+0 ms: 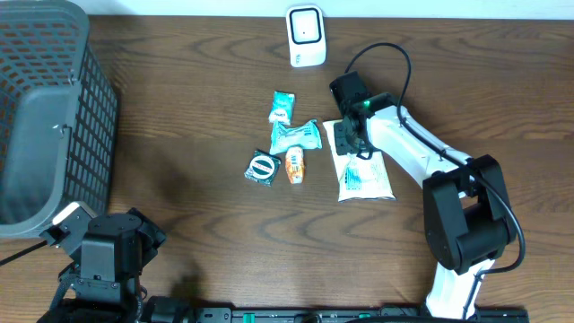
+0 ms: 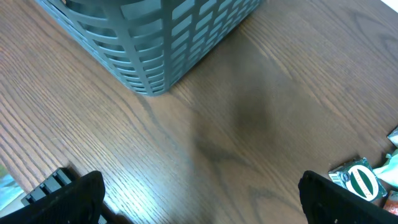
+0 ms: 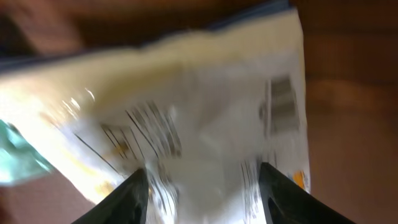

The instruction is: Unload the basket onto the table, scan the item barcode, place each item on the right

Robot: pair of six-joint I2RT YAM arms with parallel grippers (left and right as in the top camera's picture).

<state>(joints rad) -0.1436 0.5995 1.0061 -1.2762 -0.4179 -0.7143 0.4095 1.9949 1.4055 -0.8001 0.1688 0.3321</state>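
Observation:
A white printed packet (image 1: 363, 175) lies flat on the table right of the middle. My right gripper (image 1: 345, 139) hovers over its far end. In the right wrist view the packet (image 3: 205, 99) fills the picture, blurred, with a barcode-like print near its right edge. The right gripper (image 3: 202, 193) stands open there, both fingers apart above the packet and not pinching it. The white scanner (image 1: 306, 36) stands at the table's far edge. My left gripper (image 2: 205, 199) is wide open over bare wood at the near left, holding nothing.
A grey mesh basket (image 1: 45, 117) fills the far left, and its corner (image 2: 161, 37) shows in the left wrist view. Left of the white packet lie a teal packet (image 1: 282, 107), a light-blue packet (image 1: 295, 135), a green round-label item (image 1: 262, 167) and an orange one (image 1: 295, 165).

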